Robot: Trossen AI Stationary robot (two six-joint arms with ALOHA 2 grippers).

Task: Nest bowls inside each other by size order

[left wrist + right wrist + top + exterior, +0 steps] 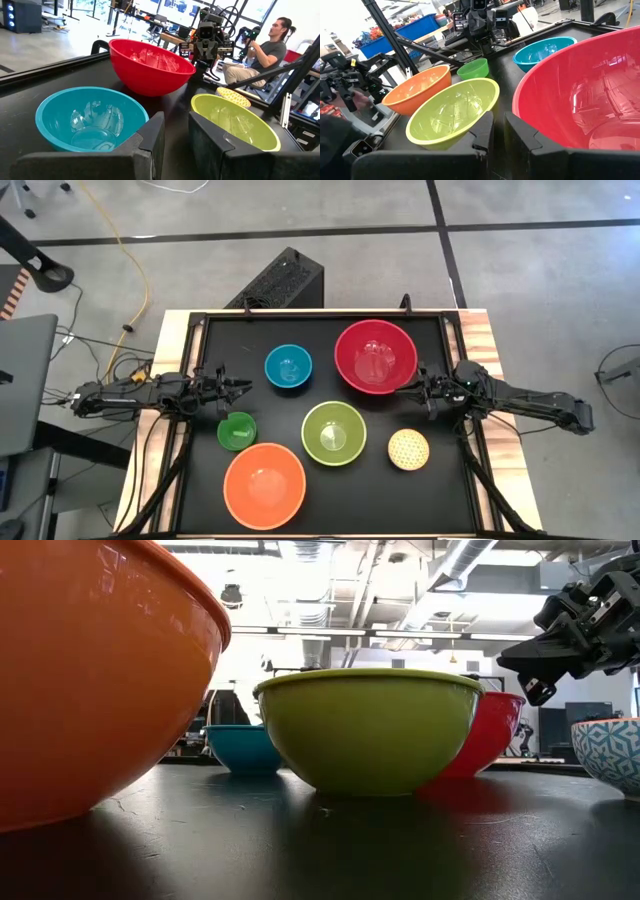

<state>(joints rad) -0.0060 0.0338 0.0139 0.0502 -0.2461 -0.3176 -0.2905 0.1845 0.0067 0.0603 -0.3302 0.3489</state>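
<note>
Six bowls stand upright and apart on the black table top (450, 480): red (375, 356) at the far right, blue (288, 366) to its left, small dark green (237, 430), lime green (334, 432), orange (264, 485) at the near edge, and a small yellow dotted one (408, 449). My left gripper (247, 387) hovers level between the blue and dark green bowls, its fingers (176, 130) a narrow gap apart and empty. My right gripper (403, 388) hovers by the red bowl's near right rim (580, 95), its fingers (498, 125) also narrowly apart and empty.
A raised black frame (320, 314) runs round the table top. Bare table lies between the bowls and along the near right. A person (265, 50) sits beyond the table's right side; hands holding a controller (340, 85) show beyond the left side.
</note>
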